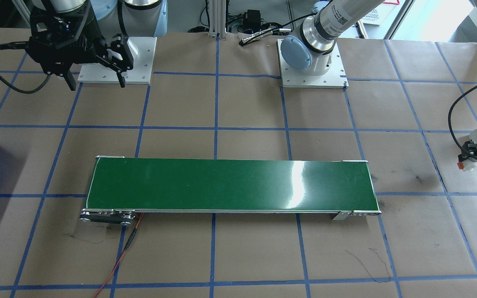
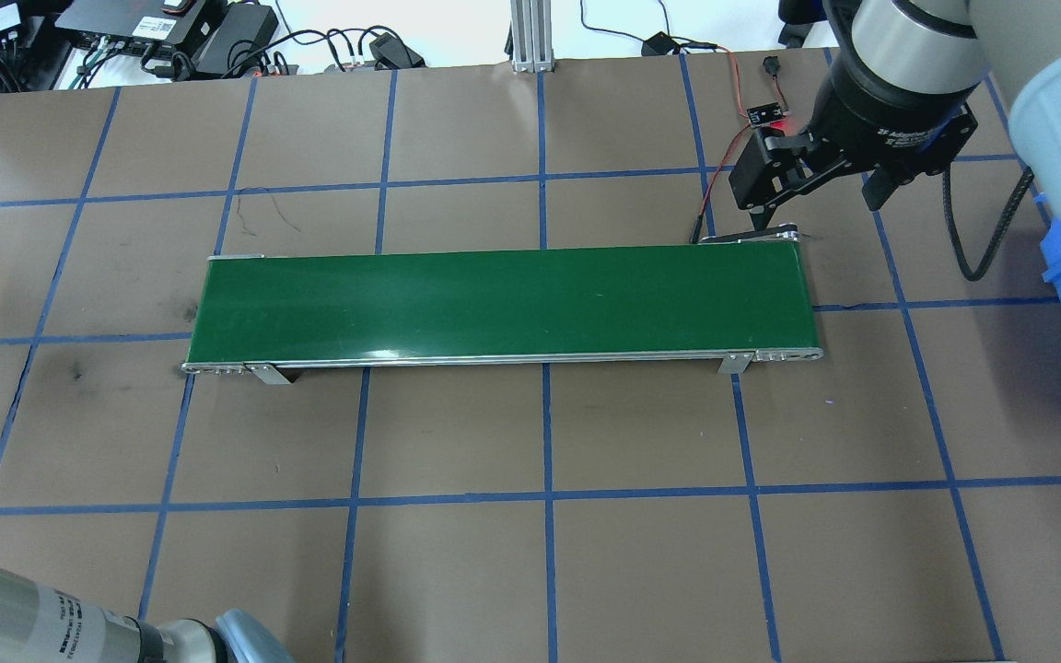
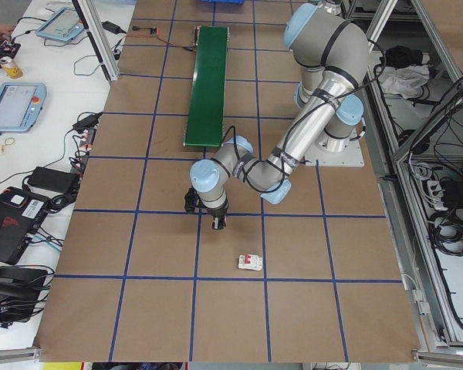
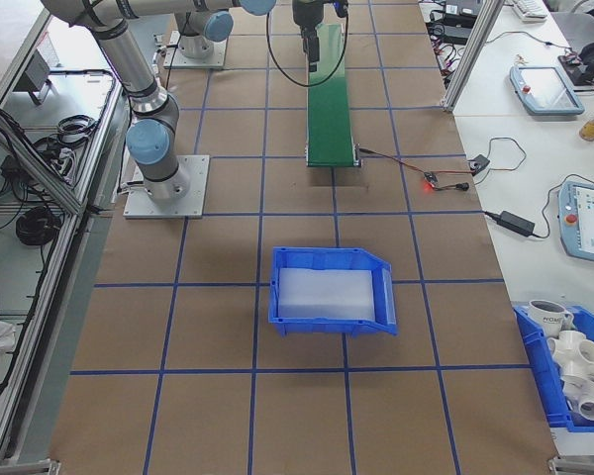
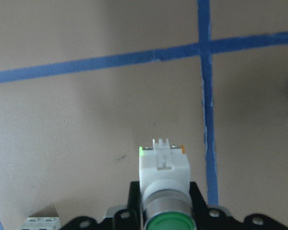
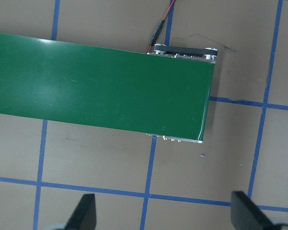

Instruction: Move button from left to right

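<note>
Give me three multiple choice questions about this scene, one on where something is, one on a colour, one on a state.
1. Where is the button?
A. on the belt
B. in the left gripper
C. in the bin

2. What colour is the belt?
A. green
B. black
C. white

3. How is the right gripper?
A. shut on the button
B. shut on a cable
C. open

Key: 1 B, the left wrist view shows it between the fingers; 2 A, green in every view; 3 C, the right wrist view shows its fingers wide apart with nothing between.
</note>
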### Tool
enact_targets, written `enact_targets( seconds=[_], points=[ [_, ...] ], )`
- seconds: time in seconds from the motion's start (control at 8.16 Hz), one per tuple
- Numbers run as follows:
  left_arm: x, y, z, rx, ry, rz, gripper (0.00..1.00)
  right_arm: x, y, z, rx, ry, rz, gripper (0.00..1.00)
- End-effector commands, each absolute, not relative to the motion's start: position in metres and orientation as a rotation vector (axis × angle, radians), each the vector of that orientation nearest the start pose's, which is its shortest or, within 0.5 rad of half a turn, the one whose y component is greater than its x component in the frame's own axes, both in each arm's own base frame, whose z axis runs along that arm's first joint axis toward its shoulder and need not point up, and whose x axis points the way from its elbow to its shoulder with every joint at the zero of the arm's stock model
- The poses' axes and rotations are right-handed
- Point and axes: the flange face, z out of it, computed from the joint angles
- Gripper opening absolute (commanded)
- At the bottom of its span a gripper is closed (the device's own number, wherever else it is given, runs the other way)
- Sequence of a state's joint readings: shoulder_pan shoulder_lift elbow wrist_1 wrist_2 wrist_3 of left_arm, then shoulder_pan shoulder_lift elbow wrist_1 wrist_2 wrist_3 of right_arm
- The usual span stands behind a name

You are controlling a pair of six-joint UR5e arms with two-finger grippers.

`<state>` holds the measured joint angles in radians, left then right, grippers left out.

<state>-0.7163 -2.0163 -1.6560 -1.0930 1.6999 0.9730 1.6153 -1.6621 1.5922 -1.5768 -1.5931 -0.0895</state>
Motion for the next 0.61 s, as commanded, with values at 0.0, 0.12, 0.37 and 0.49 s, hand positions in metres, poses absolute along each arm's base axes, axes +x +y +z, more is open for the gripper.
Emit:
enact_targets(
  seconds=[0.0,0.12,0.37,0.49],
  points=[
    [0.286,-0.525,0.342,0.139,3.035,0.017,0.00,0.151,-0.453,0.521,-0.210,3.160,-0.118,1.00],
    [0.239,-0.537,0.361,0.075,3.028,-0.008,0.00,0.150,-0.454,0.521,-0.210,3.160,-0.120,1.00],
    [0.137,-0.556,0.352,-0.009,3.078,0.111,0.00,0.150,-0.454,0.520,-0.207,3.162,-0.118,1.00],
    [0.094,-0.555,0.342,-0.057,3.091,0.193,0.00,0.150,-0.457,0.517,-0.207,3.162,-0.106,1.00]
  ],
)
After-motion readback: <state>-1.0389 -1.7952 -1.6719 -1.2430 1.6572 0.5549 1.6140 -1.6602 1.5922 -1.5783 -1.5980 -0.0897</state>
